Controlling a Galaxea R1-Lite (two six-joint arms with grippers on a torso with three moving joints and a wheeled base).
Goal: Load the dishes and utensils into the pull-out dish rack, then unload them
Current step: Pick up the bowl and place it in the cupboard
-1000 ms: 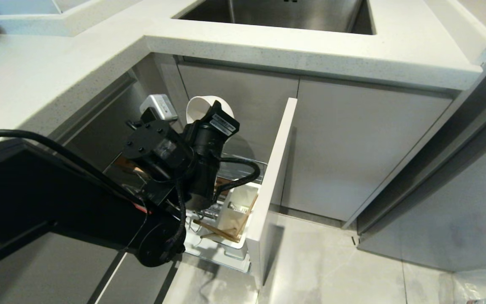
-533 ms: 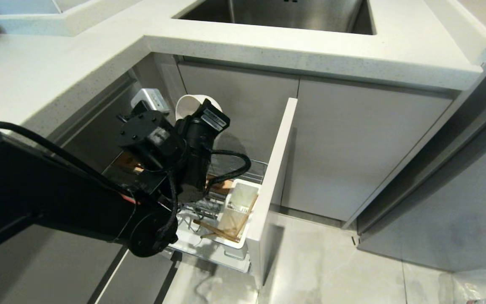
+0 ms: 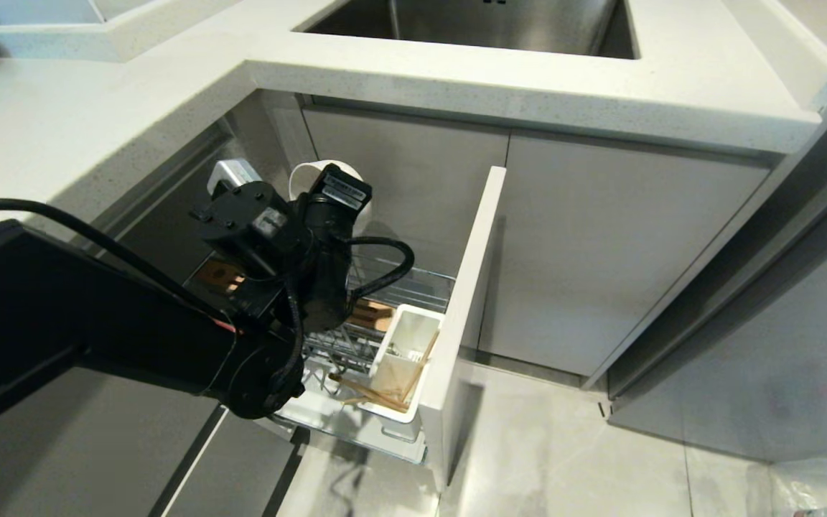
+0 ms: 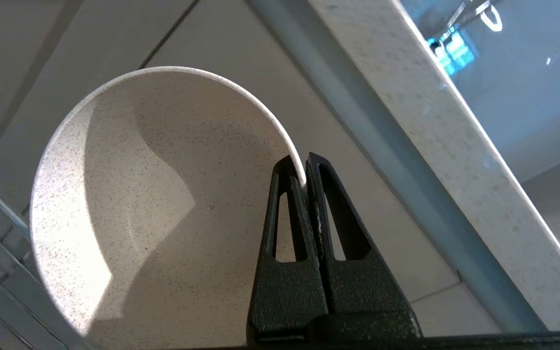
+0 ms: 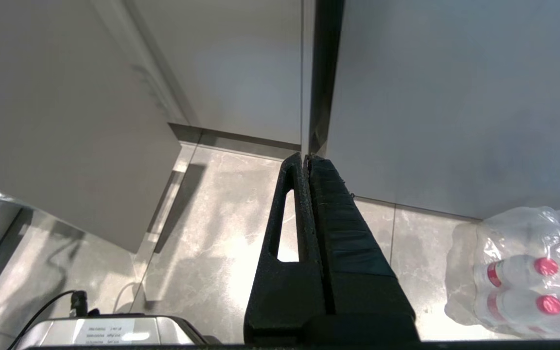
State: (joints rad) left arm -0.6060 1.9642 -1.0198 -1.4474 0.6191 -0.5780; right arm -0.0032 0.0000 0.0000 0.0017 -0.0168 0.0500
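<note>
Here, with the left gripper (image 4: 304,167) fingers pinching the rim of the cream bowl (image 4: 163,204) at the centre-left of the head frame, above the pull-out dish rack (image 3: 413,283), keep the pinch firm and clear the table (image 3: 528,86) edge.

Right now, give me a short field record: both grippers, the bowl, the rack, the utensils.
left gripper: shut on rim of speckled cream-white bowl, held above the rack
right gripper: shut, empty, parked over floor
chrome wire pull-out rack: pulled out
white plastic utensil cup: in rack
wooden chopsticks: in cup
</note>
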